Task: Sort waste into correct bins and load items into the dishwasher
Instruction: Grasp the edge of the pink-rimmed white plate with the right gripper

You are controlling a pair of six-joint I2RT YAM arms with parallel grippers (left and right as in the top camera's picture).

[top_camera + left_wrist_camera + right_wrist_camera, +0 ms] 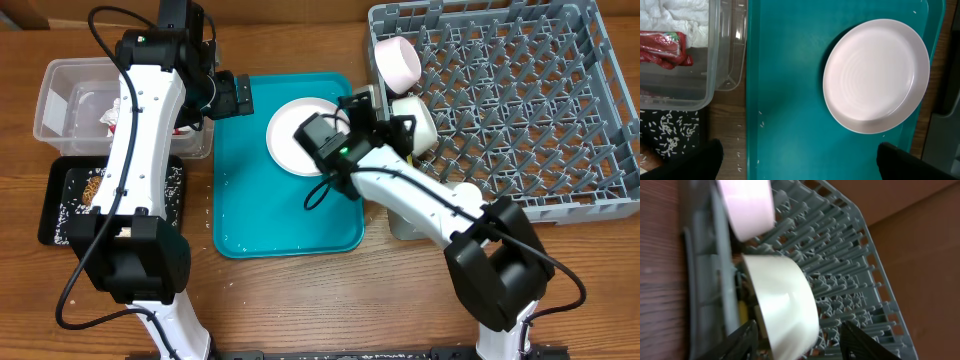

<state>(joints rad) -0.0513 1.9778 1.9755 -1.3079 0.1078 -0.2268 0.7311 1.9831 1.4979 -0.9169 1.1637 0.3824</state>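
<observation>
Wood-grained surface (290, 300) carries a grey dish rack (520, 110), a teal tray (785, 75), a clear tub (715, 50) and a black tray (48, 200).

The right tool (799, 327) sits at the rack's near edge with its fingers (747, 340) parted about halfway. A white bowl (785, 305) stands on edge among the pegs between them. One finger is close beside the bowl's rim and the other stands clear of it, so the tool has no firm hold. Just beyond that bowl, farther from the tool, a pinkish bowl (747, 205) leans in the same row.

The left tool (799, 150) hangs over the teal tray, spread wide and holding nothing. The pale plate (875, 75) lies flat on the tray ahead of it, toward one finger's side. Off the other side is the tub, with crumpled white paper (680, 12) and a red-and-white wrapper (662, 50) inside. Rice grains (667, 135) lie scattered on the black tray, beside that finger.
</observation>
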